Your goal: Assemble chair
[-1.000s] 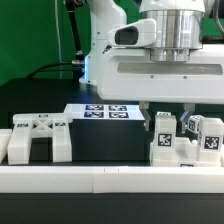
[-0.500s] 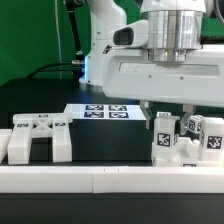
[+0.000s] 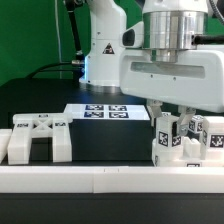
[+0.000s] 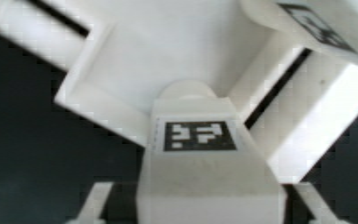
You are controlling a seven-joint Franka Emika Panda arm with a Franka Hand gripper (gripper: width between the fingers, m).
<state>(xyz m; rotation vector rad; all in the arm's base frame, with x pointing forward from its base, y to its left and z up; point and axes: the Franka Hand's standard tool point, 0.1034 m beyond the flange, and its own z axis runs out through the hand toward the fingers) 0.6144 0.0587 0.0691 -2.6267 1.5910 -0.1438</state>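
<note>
Two groups: white chair parts, a near group (image 3: 185, 148) right under the jaws, a far group (image 3: 38, 138) well off to one side of them.
Tags: black-and-white squares, three facing the camera on the near group, more on the marker board (image 3: 100, 110) off beyond the jaws.
Arm: gripper (image 3: 173, 118) points straight down.
Jaws: closed on one tagged chair post (image 4: 197, 125), fingers (image 4: 300, 205) either side.
</note>
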